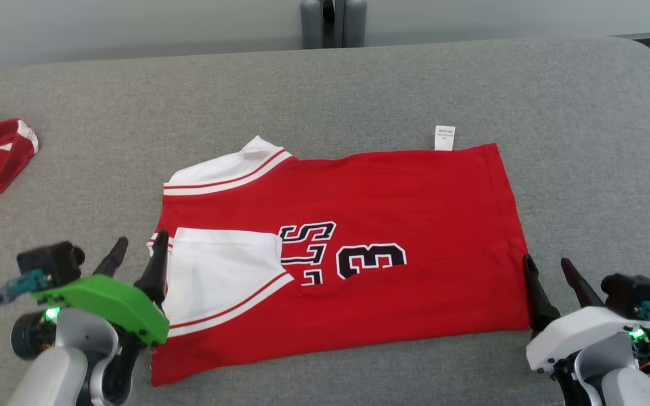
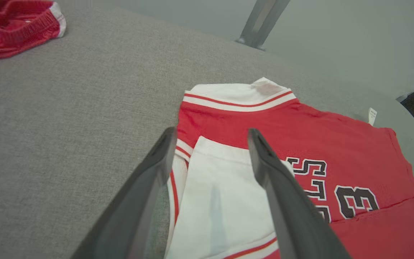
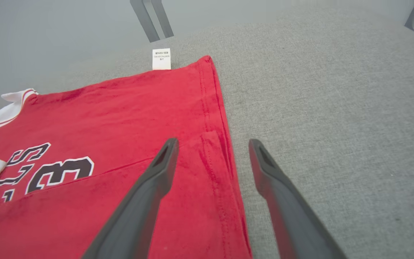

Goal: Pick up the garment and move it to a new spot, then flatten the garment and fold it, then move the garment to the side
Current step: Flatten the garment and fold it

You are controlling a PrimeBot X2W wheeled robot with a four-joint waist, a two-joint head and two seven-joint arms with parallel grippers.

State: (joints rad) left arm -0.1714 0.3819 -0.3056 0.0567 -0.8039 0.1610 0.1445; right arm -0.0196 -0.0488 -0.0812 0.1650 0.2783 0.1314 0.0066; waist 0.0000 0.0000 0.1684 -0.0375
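Jersey (image 1: 415, 192) red, white-trimmed, lower edge folded over; left pincer (image 1: 141, 239) spread, right pincer (image 1: 545, 260) spread

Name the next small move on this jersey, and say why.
Probably reach both grippers toward the far edge of the jersey. The left gripper and right gripper stand open at its ends, holding nothing. The near side already lies folded over; the far side, with white sleeve and label, lies unfolded, so it likely folds next.
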